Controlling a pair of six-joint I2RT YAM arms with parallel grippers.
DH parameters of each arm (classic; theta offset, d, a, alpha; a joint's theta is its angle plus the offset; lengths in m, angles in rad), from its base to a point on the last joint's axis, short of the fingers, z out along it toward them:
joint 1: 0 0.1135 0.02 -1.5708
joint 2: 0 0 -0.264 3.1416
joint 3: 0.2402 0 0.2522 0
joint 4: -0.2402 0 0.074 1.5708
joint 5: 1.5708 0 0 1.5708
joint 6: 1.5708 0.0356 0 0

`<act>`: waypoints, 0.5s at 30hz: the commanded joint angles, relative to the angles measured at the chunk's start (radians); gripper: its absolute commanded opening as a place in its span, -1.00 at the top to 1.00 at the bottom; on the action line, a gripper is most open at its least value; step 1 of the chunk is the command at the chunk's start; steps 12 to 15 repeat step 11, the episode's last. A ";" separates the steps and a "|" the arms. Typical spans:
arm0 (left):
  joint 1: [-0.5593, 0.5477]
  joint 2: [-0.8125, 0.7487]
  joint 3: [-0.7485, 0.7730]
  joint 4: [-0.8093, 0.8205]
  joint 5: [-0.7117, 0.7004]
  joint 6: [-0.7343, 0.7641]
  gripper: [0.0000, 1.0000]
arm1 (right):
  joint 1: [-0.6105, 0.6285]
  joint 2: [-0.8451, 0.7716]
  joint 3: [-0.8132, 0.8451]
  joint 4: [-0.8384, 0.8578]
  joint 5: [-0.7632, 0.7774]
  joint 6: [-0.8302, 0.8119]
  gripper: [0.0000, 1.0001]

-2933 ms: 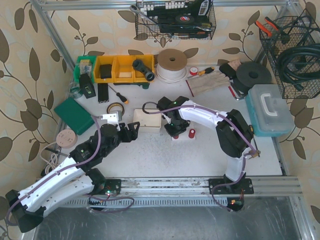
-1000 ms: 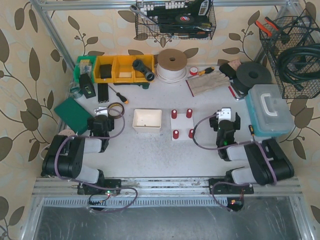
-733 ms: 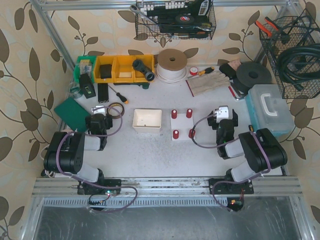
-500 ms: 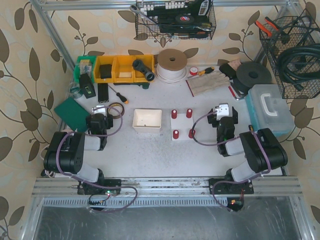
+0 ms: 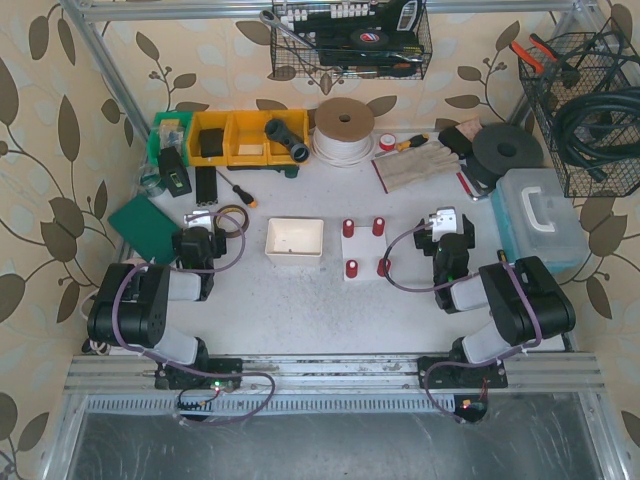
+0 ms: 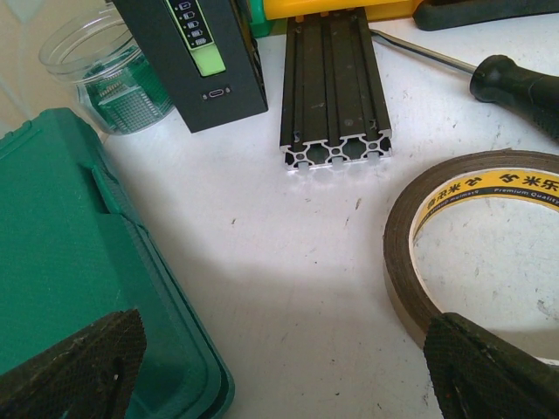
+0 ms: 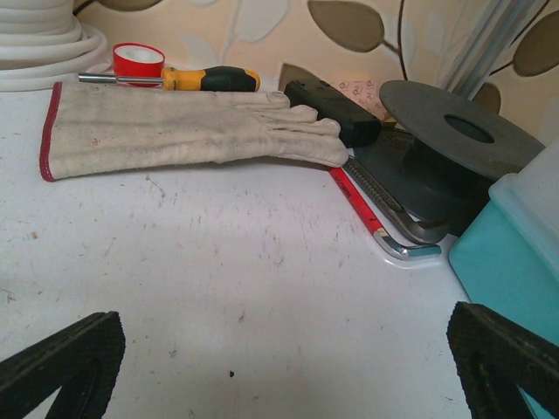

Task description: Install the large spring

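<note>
I cannot make out the large spring in any view. A small white plate (image 5: 365,249) with several red pegs (image 5: 353,268) lies mid-table, and both arms are folded back away from it. My left gripper (image 5: 203,240) (image 6: 279,380) rests low at the left, open, with only bare table between its fingertips (image 6: 70,367). My right gripper (image 5: 449,245) (image 7: 288,371) rests low at the right of the plate, also open and holding nothing, its dark fingertips (image 7: 502,362) at the frame's bottom corners.
A white tray (image 5: 294,240) sits left of the peg plate. Near the left gripper lie a green case (image 6: 52,262), a brown tape roll (image 6: 419,227), a black extrusion (image 6: 332,87) and a screwdriver (image 6: 515,83). Ahead of the right gripper are a glove (image 7: 175,131), a black disc (image 7: 454,127) and a teal box (image 7: 515,253).
Both arms have pulled back from the middle of the table, where the right gripper was over the peg plate, and folded down at the sides. Over the last half second nothing moves.
</note>
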 commanded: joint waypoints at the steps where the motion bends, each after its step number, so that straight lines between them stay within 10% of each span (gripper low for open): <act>1: 0.000 0.001 0.029 0.031 0.010 -0.006 -0.80 | -0.003 -0.012 0.017 0.004 -0.016 0.011 -1.00; 15: 0.001 -0.009 0.023 0.029 0.010 -0.007 -0.80 | -0.005 -0.015 0.037 -0.029 -0.011 0.016 -1.00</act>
